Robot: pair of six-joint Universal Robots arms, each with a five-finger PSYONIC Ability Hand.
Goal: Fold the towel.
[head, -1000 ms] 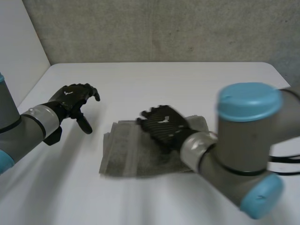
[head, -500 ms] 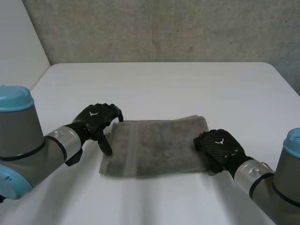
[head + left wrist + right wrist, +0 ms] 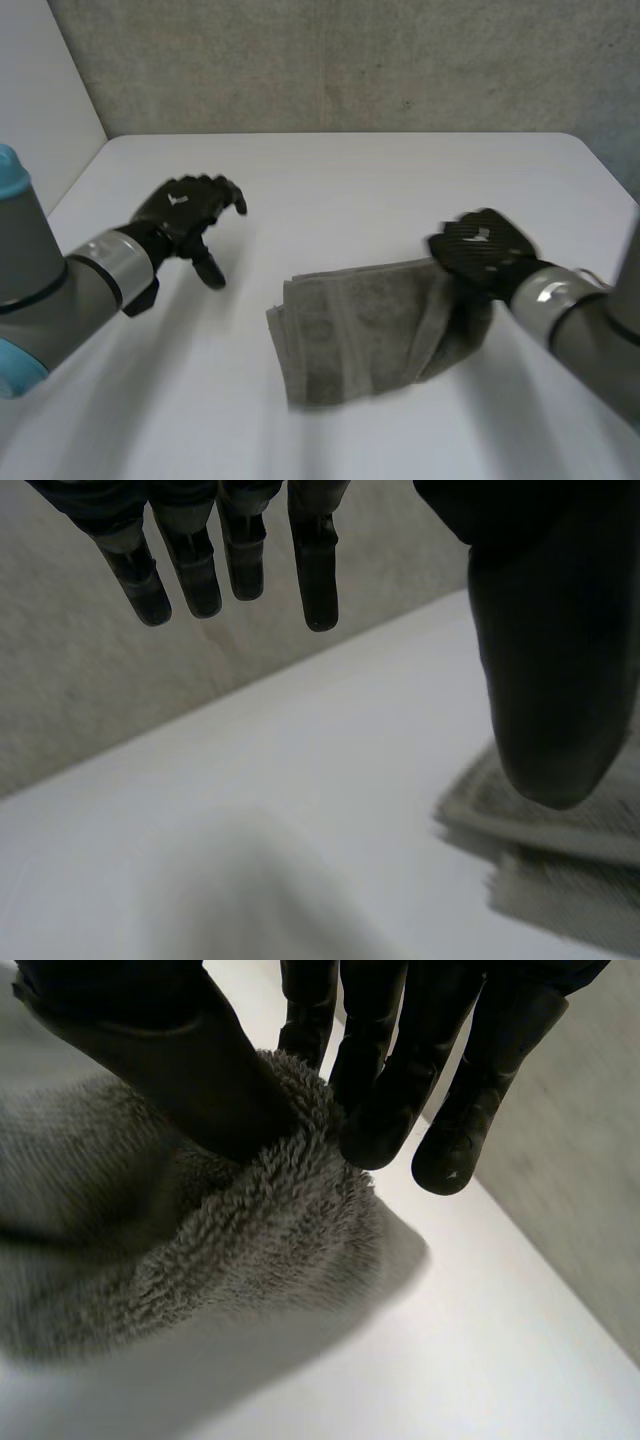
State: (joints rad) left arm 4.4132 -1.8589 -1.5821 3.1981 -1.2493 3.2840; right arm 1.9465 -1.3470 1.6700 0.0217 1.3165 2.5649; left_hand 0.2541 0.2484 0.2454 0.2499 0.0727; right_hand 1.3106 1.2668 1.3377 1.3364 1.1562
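Two black hands, each with a small white mark on its back, too small to read. Right hand (image 3: 480, 250) pinches the grey towel (image 3: 350, 335) edge between thumb and fingers, holding it raised; the rest trails from it onto the white table (image 3: 350, 180). Left hand (image 3: 185, 212) has loose fingers, holds nothing, and is apart from the towel.

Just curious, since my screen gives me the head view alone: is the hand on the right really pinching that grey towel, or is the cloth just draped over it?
Observer: It is pinching. The right wrist view shows the right hand with its thumb pressing a fluffy fold of the towel against its fingers.
Visitor: And the other hand, is anything in it?
Observer: No. The left wrist view shows the left hand with straight fingers and nothing between them and the thumb. The bare white table is below, and the towel's layered edge lies beyond the thumb.
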